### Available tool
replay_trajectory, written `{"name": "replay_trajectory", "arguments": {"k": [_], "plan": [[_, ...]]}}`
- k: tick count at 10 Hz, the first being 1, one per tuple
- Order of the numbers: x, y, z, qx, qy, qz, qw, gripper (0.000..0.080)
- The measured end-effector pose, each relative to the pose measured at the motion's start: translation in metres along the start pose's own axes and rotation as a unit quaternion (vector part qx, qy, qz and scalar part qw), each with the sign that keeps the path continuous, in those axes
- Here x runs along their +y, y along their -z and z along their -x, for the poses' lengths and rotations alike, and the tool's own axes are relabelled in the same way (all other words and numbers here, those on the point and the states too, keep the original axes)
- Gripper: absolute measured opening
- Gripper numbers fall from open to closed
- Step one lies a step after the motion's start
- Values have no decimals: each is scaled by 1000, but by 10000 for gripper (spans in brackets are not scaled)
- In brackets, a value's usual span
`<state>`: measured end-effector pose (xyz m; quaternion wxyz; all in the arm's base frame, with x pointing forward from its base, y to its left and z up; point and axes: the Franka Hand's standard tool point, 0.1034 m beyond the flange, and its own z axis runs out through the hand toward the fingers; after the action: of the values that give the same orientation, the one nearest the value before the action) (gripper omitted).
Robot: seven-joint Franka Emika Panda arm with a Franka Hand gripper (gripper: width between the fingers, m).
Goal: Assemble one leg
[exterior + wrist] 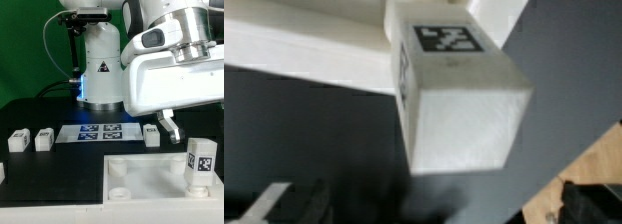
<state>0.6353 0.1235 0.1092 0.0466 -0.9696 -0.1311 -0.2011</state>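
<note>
One leg (200, 163), a small white block with a black-and-white tag, stands upright on the right part of the large white plate (140, 180). In the wrist view the same leg (459, 100) fills the middle, with the plate (295, 60) behind it. My gripper (172, 124) hangs above and in line across the exterior view with this leg, apart from it. In the wrist view the gripper (429, 205) shows only as dark blurred fingertips (267, 203) at the frame's edge, spread wide with nothing between them.
Two loose legs (17, 140) (43, 140) lie on the dark table at the exterior view's left. Another leg (152, 135) lies by the marker board (98, 131). The arm's white base (100, 70) stands behind the board.
</note>
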Motion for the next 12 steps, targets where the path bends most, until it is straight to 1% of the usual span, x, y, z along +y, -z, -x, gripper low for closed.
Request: {"name": "replay_trajectory", "arguments": {"k": [1, 2, 3, 4, 5, 6, 10, 12], "plan": [[-4, -2, 4, -60, -8, -10, 998, 649], [-6, -2, 2, -102, -8, -17, 995, 649], [-5, -2, 7, -173, -12, -27, 984, 649], [-1, -6, 2, -193, -13, -31, 981, 649], [-1, -9, 10, -233, -12, -41, 972, 649], [7, -17, 3, -200, -4, -39, 979, 649], [7, -18, 5, -199, -5, -39, 979, 649], [13, -26, 10, -202, -13, -36, 979, 649]]}}
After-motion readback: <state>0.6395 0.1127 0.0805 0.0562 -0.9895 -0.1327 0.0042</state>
